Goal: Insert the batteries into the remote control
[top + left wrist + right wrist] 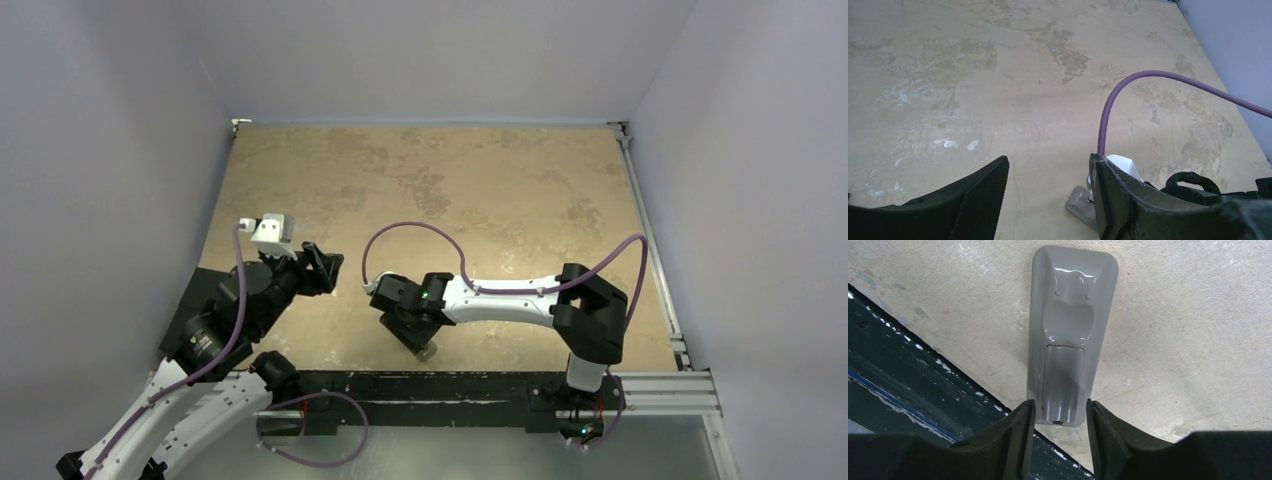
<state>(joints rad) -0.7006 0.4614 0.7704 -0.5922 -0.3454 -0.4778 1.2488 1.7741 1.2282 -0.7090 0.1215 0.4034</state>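
Grey-backed oblong remote control (1070,315) lying face-down, grey cover (1064,380) seemingly closed, batteries unseen; right pincer (1060,410) straddling end, cannot tell whether gripping.

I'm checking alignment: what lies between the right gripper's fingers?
The near end of the remote control, grey back up, lies between the fingers of the right gripper, in the right wrist view.

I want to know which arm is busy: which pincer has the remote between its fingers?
The right pincer: it straddles the near end of the remote control, which lies grey back up. The left pincer is open with nothing between.
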